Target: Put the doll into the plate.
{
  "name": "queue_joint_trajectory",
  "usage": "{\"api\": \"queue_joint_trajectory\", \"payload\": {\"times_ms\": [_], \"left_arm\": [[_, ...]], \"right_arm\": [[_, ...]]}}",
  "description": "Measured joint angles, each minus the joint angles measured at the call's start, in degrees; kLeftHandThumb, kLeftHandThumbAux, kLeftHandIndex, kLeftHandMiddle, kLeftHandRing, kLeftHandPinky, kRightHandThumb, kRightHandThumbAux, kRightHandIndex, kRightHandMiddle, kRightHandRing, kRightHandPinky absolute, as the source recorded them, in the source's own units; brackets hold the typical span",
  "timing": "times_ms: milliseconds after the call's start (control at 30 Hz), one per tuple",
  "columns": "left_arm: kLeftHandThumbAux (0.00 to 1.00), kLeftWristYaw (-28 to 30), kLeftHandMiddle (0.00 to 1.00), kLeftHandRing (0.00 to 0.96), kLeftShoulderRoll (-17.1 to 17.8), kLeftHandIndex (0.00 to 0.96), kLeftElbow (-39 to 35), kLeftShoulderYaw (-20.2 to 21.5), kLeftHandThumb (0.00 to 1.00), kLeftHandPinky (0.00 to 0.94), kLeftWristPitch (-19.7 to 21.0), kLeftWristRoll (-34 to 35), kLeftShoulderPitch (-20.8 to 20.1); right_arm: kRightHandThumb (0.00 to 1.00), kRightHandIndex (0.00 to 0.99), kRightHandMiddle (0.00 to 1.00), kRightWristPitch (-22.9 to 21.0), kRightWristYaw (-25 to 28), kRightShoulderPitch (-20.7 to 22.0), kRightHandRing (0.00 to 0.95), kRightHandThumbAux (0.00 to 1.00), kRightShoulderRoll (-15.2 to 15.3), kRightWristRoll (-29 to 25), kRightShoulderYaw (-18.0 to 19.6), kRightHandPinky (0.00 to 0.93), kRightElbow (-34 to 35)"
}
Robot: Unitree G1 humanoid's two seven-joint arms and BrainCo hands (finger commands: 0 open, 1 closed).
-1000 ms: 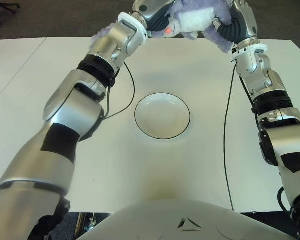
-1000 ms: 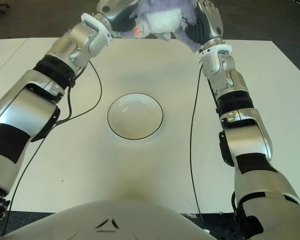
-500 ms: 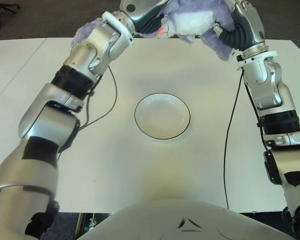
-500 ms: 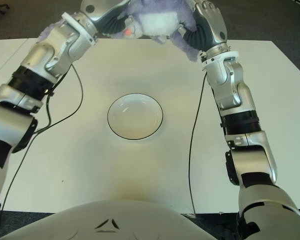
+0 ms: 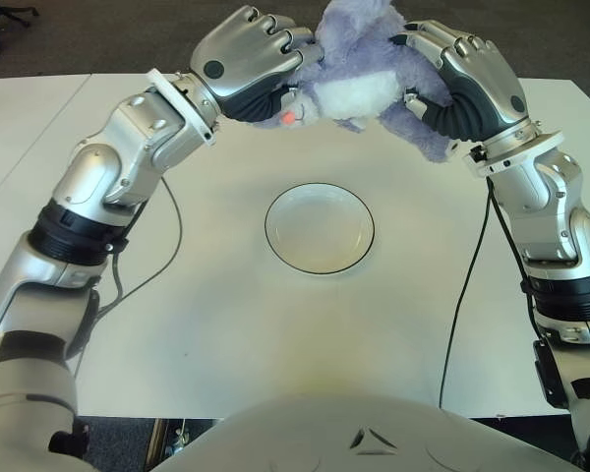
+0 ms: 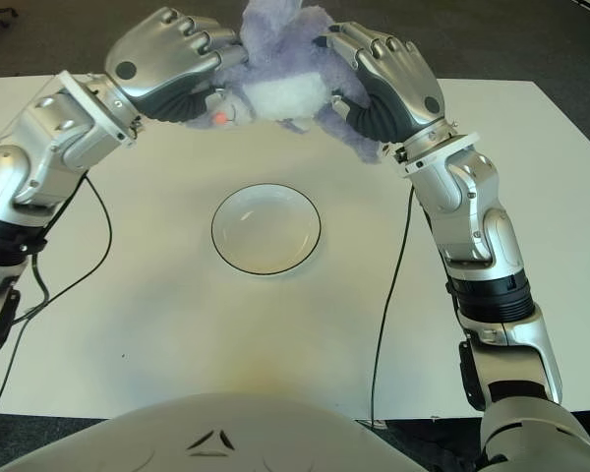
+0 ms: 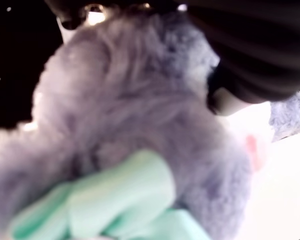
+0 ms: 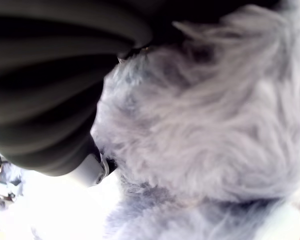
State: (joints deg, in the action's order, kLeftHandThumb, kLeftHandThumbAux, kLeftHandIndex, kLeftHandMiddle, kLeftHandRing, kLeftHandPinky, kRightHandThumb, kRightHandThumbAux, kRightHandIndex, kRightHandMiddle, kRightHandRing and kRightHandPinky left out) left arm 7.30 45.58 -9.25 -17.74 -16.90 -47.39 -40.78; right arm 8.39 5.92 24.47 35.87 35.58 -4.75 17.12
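- The doll [image 5: 359,84] is a purple plush with a white belly patch and a small pink-orange spot; you have it held in the air between both hands, beyond the plate [image 5: 320,228] on its far side, clear of the table [image 5: 226,334].
- Your left hand [image 5: 251,64] has its fingers curled over the doll's end on the plate's left; the left wrist view shows fur pressed close and a mint-green bow [image 7: 115,200] against the palm side.
- Your right hand [image 5: 462,79] has its fingers wrapped over the other end, and one plush limb hangs loose below it, on the plate's far right.
- Expect the doll to be light and soft: the fur looks to give under the fingers, so the grip likely sinks in rather than sliding. Breakage is hardly a worry.
- Because it is floppy, treat it as a thing that sags wherever you do not support it. Holding the body at both ends, as you do now, looks the sound choice; a limb alone would let it swing.
- The plate is shallow, white with a dark rim, and empty. The doll looks about as wide as it, so bring the belly over the plate's middle before you let the fingers loosen, or a limb may drape over the rim.
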Motion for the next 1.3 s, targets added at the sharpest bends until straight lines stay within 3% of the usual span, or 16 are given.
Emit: {"api": "queue_joint_trajectory", "payload": {"times_ms": [367, 567, 1067, 1300], "left_arm": [[0.654, 3.33, 0.492, 0.798, 3.57, 0.442, -11.17, 5.83, 0.852, 0.849, -3.38, 0.04, 10.86], [0.655, 8.38, 0.492, 0.797, 3.85, 0.441, -13.83, 6.60, 0.852, 0.850, -3.78, 0.76, 11.72], [0.657, 22.15, 0.492, 0.800, 0.37, 0.439, -17.79, 6.28, 0.853, 0.847, 2.65, 3.12, 15.31], [0.658, 25.42, 0.492, 0.784, -1.80, 0.439, -17.65, 4.82, 0.852, 0.805, 4.25, 2.26, 16.21]], "right_arm": [[0.717, 0.440, 0.890, 2.30, 2.49, -7.25, 0.874, 0.709, -0.27, -0.82, 0.72, 0.857, 7.10], [0.722, 0.440, 0.886, 3.15, 3.31, -10.86, 0.877, 0.708, -0.81, -0.47, 0.74, 0.856, 8.71], [0.719, 0.440, 0.887, 8.74, 10.41, -10.88, 0.889, 0.710, 1.60, -5.58, 0.12, 0.878, 5.08], [0.715, 0.438, 0.899, 6.06, 15.84, -14.14, 0.895, 0.711, 1.71, -6.45, -0.89, 0.883, 7.21]]}}
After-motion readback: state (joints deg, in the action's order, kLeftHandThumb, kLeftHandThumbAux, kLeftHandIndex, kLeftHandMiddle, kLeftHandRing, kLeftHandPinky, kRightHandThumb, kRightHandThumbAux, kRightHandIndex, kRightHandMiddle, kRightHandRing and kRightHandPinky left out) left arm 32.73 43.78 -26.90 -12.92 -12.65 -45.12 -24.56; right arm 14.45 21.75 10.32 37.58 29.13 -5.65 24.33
